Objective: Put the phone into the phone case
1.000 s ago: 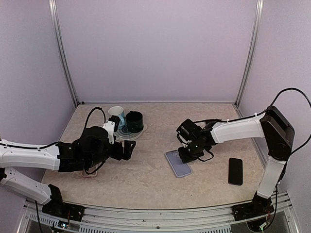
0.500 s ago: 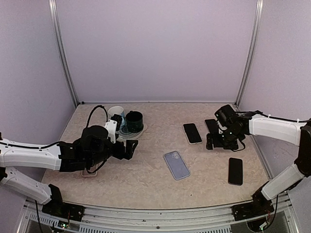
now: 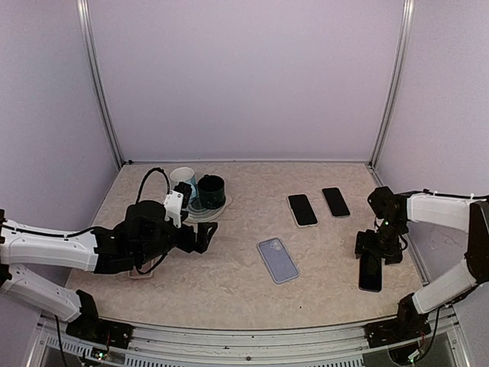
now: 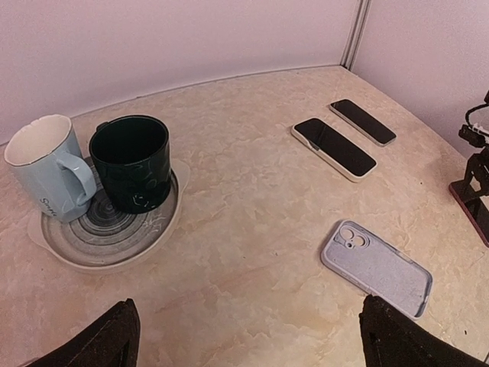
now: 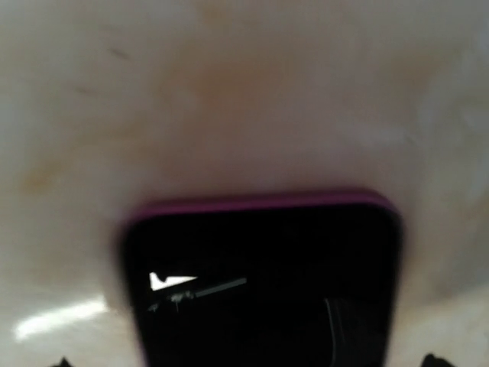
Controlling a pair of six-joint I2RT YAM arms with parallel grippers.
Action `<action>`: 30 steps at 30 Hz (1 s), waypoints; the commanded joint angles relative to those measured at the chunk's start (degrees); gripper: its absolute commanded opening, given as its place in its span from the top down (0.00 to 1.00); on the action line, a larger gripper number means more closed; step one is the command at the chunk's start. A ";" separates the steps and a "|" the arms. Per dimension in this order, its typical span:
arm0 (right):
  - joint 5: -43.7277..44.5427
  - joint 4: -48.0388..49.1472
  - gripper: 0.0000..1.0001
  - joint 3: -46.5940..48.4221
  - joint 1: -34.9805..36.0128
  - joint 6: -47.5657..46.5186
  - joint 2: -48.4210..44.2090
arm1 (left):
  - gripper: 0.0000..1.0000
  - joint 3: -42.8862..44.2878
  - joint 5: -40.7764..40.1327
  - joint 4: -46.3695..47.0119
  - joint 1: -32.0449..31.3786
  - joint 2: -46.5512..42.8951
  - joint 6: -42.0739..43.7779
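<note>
The lavender phone case (image 3: pixel 277 260) lies hollow side up mid-table, also seen in the left wrist view (image 4: pixel 376 260). A black phone with a magenta edge (image 3: pixel 370 275) lies at the near right. My right gripper (image 3: pixel 378 248) hovers over its far end, open. In the right wrist view this phone (image 5: pixel 260 283) fills the space between the tips of my right gripper (image 5: pixel 244 359). A white-edged phone (image 3: pixel 302 209) and a black phone (image 3: pixel 336 202) lie further back. My left gripper (image 3: pixel 200 235) is open and empty, left of the case (image 4: pixel 252 344).
A plate (image 3: pixel 218 212) at the back left carries a light blue mug (image 3: pixel 182 182) and a dark mug (image 3: pixel 211 191). A small pink-edged object (image 3: pixel 140 274) lies under my left arm. The right wall stands close behind my right arm.
My right arm has swung from the case to the back right, then forward and down over the near-right phone. The two back phones are now uncovered. The left arm has barely moved.
</note>
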 commanded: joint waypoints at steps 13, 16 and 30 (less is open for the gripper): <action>-10.64 3.78 0.10 -6.09 -2.33 -2.23 1.70 | 0.01 1.80 5.85 2.28 1.98 2.56 2.02; -8.48 2.78 0.13 -5.80 0.62 -1.39 2.32 | 0.01 2.03 6.16 1.19 1.98 2.64 2.07; -2.39 1.42 0.16 -0.35 12.13 0.94 11.74 | 0.01 2.55 5.61 0.22 2.11 2.30 1.95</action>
